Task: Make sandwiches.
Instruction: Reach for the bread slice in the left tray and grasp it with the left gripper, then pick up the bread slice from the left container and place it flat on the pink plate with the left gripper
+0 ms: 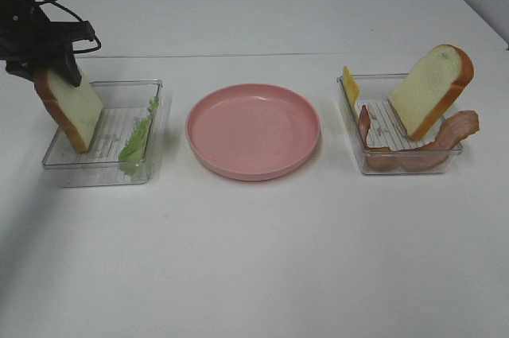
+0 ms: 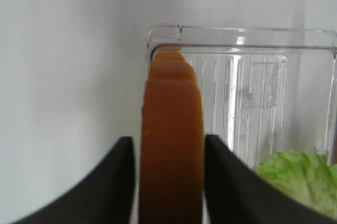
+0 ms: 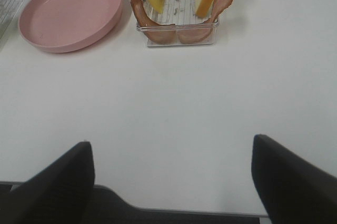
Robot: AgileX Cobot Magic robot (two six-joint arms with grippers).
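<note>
My left gripper (image 1: 56, 69) is shut on a white bread slice (image 1: 75, 111) with an orange-brown crust, held tilted on edge at the left end of the left clear tray (image 1: 119, 175). In the left wrist view both black fingers (image 2: 113, 182) press the crust (image 2: 171, 129). Ruffled green lettuce (image 1: 137, 141) leans on that tray's right wall. The right tray (image 1: 409, 167) holds a second bread slice (image 1: 429, 87), yellow cheese (image 1: 350, 87) and bacon strips (image 1: 453, 133). My right gripper (image 3: 174, 176) hangs open over bare table, well short of that tray (image 3: 176, 39), and is out of the exterior high view.
A round pink plate (image 1: 253, 130) lies between the two trays with nothing on it. The table is white, with a wide bare stretch in front of the plate and trays. The plate (image 3: 68, 13) also shows in the right wrist view.
</note>
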